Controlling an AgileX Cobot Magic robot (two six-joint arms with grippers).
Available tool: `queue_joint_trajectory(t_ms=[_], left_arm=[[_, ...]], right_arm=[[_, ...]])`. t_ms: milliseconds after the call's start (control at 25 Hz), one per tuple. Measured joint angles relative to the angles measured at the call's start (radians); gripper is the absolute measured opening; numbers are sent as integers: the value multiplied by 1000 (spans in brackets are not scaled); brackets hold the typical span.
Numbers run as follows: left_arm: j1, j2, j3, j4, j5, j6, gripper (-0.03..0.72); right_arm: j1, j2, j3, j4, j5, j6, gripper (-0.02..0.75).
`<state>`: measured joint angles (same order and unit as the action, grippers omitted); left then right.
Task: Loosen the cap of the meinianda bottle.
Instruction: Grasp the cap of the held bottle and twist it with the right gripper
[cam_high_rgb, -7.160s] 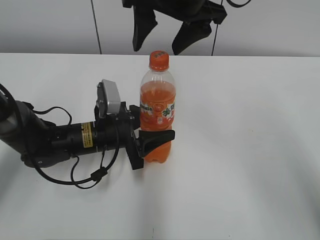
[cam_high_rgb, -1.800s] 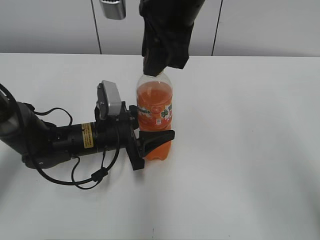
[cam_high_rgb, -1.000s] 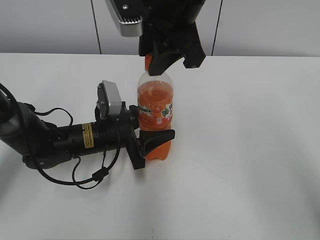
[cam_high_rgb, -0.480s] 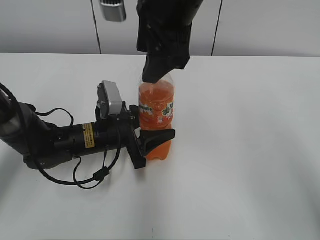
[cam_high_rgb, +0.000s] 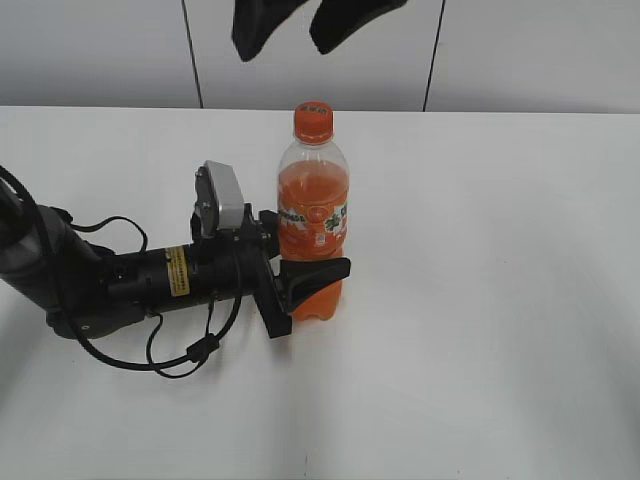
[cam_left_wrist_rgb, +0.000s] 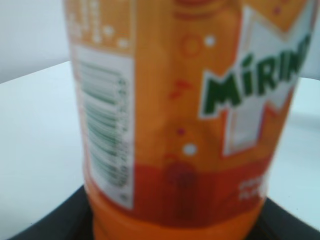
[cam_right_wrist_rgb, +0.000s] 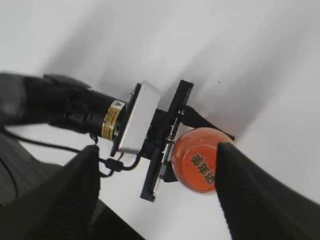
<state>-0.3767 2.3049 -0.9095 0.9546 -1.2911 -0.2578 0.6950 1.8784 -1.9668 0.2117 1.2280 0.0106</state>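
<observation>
Though partly cropped, right tool open above cap.

The meinianda bottle is standing upright near the middle of the white table, clear plastic showing orange liquid, an orange, white and green label band wrapping its middle. The orange cap is sitting on its neck, dark print on top.
</observation>
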Motion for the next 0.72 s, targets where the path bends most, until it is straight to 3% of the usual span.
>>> queue_joint_trajectory(t_ms=[120,280,720], left_arm=[[0,0,0,0,0,0,392],[0,0,0,0,0,0,392],[0,0,0,0,0,0,392]], right_arm=[[0,0,-1,-78,0,190,532],[0,0,-1,-154,0,278,532],[0,20,-1,-76,0,347,533]])
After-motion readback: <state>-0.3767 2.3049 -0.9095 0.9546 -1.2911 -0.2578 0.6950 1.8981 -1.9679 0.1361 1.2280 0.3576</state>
